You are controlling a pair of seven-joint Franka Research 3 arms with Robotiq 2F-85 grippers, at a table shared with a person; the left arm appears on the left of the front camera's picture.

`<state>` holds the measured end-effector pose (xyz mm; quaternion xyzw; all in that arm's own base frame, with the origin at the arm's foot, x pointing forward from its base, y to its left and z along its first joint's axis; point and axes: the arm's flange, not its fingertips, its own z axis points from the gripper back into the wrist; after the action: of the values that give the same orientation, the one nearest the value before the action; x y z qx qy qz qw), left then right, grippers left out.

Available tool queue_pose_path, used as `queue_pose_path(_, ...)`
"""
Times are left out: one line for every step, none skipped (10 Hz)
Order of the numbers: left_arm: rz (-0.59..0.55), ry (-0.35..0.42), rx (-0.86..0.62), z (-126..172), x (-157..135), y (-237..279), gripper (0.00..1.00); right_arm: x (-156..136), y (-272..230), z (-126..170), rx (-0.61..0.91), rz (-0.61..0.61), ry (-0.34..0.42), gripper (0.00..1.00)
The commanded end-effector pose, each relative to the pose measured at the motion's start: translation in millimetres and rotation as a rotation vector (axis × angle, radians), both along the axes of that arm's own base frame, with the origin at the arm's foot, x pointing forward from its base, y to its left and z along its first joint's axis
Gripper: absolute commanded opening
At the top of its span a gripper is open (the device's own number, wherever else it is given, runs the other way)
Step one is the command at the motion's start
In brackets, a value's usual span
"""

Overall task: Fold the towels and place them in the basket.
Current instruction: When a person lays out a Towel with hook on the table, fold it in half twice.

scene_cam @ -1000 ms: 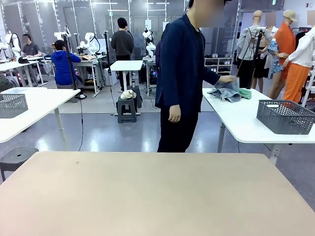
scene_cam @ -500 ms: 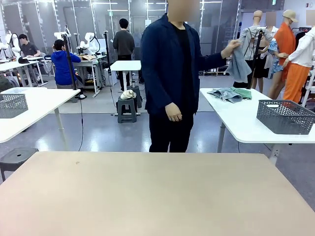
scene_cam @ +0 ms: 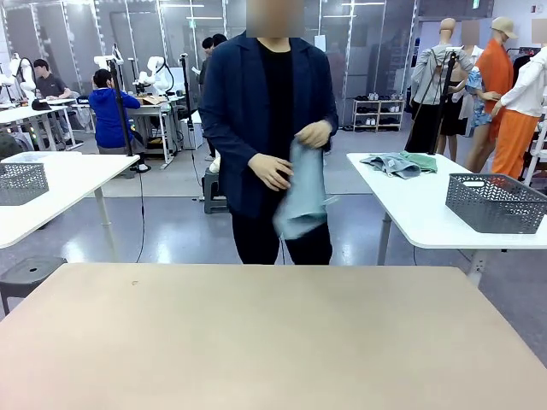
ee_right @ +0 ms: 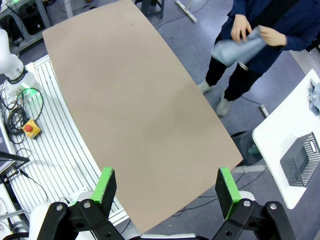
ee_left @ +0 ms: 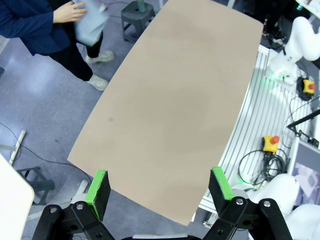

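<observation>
While a person [scene_cam: 244, 111] just past the tan surface's [scene_cam: 273, 342] far edge holds one towel [scene_cam: 301, 195] in both hands [scene_cam: 272, 171], more towels [scene_cam: 391, 164] & the basket [scene_cam: 496, 202] sit on a white surface [scene_cam: 419, 218] off its far right. L claw [ee_left: 159, 185] & R claw [ee_right: 166, 185] hang above the tan surface, both spread wide, pinching nothing.

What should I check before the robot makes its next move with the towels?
1. Left hand open: ok.
2. Right hand open: ok.
3. Towel lying on the table: not ok; the person holds it in the air beyond the far edge.
4. Basket on the robot's table: not ok; it stands on the white side table.
5. Towel's loop corner located: cannot tell; the cloth is blurred.
</observation>
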<state>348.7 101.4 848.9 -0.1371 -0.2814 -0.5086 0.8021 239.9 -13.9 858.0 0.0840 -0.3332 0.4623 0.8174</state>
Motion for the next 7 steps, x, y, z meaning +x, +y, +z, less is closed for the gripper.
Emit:
queue_pose_path(0.001, -0.002, -0.001, 0.1, -0.7, 0.5, 1.00, 0.6, 1.0, -0.6, -0.002, 0.017, 0.000, 1.00)
queue_pose_path(0.001, -0.002, -0.001, 0.1, -0.7, 0.5, 1.00, 0.6, 1.0, -0.6, -0.002, 0.017, 0.000, 1.00)
queue_pose_path(0.001, -0.002, -0.001, 0.1, -0.7, 0.5, 1.00, 0.6, 1.0, -0.6, -0.002, 0.017, 0.000, 1.00)
queue_pose_path(0.001, -0.002, -0.001, 0.1, -0.7, 0.5, 1.00, 0.6, 1.0, -0.6, -0.002, 0.017, 0.000, 1.00)
queue_pose_path(0.001, -0.002, -0.001, 0.1, -0.7, 0.5, 1.00, 0.6, 1.0, -0.6, -0.002, 0.017, 0.000, 1.00)
queue_pose_path(0.001, -0.002, -0.001, 0.1, -0.7, 0.5, 1.00, 0.6, 1.0, -0.6, -0.002, 0.017, 0.000, 1.00)
queue_pose_path(0.001, -0.002, -0.001, 0.1, -0.7, 0.5, 1.00, 0.6, 1.0, -0.6, -0.002, 0.017, 0.000, 1.00)
